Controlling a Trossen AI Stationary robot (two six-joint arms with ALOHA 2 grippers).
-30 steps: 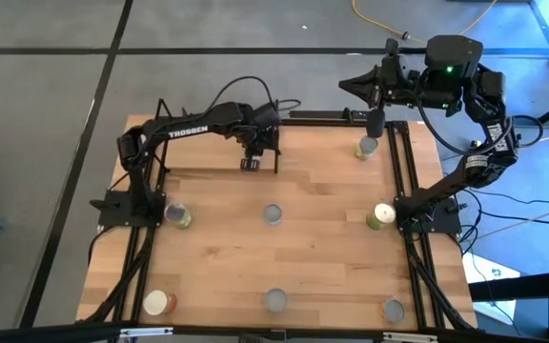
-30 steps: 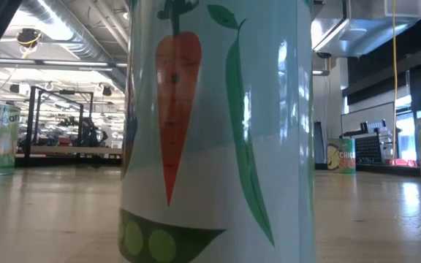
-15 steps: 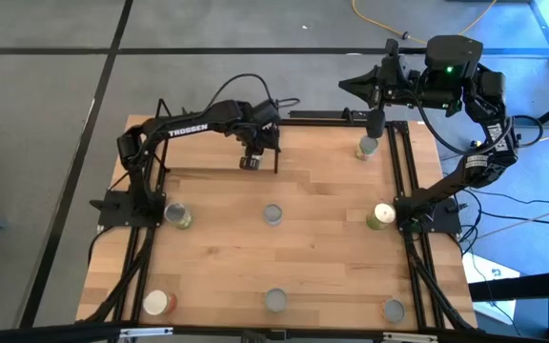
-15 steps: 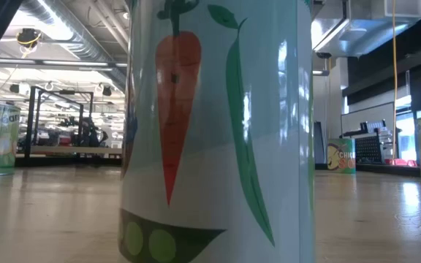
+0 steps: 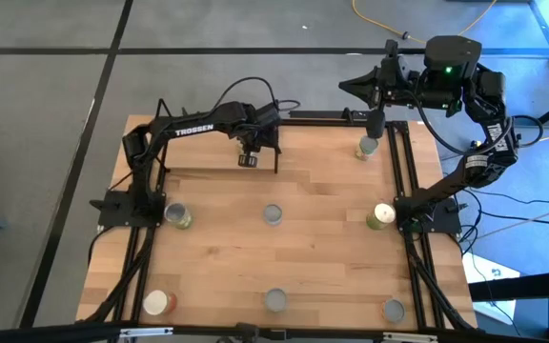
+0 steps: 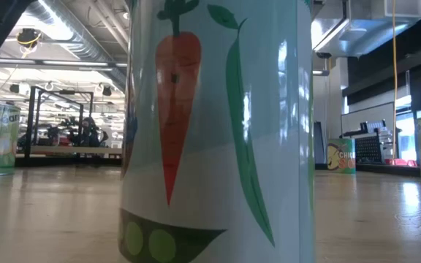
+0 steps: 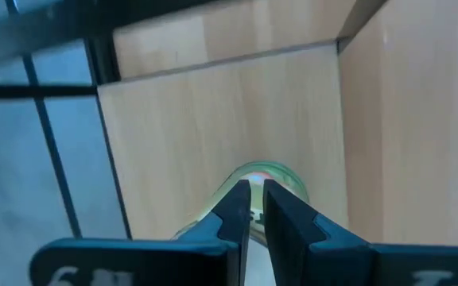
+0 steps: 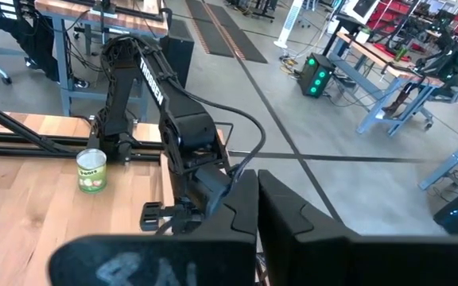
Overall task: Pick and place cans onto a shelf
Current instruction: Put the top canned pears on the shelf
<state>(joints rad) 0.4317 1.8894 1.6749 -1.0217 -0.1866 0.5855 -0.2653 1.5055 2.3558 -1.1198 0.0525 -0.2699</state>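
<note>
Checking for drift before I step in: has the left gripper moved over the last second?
Yes, slightly. In the high view the left gripper has eased toward the table's far edge, away from the centre can, which stays put.

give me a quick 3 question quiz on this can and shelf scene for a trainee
1. True or false: the right gripper hangs over the middle of the large wooden tabletop.
2. Which view is filled by a pale cylindrical tin with a carrot and pea pod label? A high, B low, C right wrist.
3. How many small silvery-topped tins stand in the table's nearest row?

Key: 1 false, it hangs at the far right corner. 2 B. 3 two.
</note>
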